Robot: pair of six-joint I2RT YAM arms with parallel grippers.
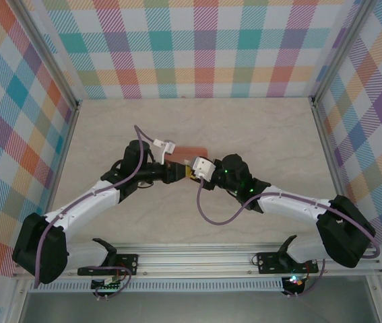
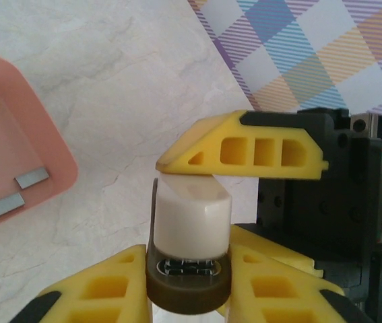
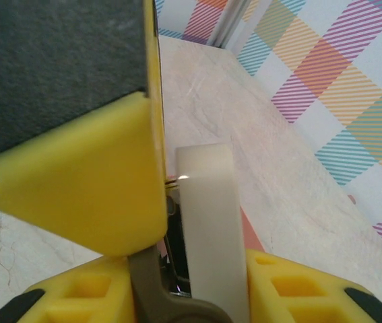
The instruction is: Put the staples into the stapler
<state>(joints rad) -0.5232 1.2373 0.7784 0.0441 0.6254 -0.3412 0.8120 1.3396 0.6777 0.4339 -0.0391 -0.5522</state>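
Note:
The stapler [image 2: 191,215] has a white top and a dark olive base. In the left wrist view it stands between my left gripper [image 2: 187,286], which is shut on its base. My right gripper [image 3: 191,299] is shut on the same stapler [image 3: 207,222] from the other side, and one of its yellow fingers [image 2: 244,148] lies over the white top. Two staples [image 2: 32,177] lie in the salmon-pink tray [image 2: 56,145] at the left. From above, both grippers meet at the stapler [image 1: 191,172], just in front of the tray [image 1: 194,151].
The beige table [image 1: 258,128] is walled by checked panels at the back and both sides. A metal rail [image 1: 197,259] carrying the arm bases runs along the near edge. A purple cable [image 1: 211,214] loops below the right wrist.

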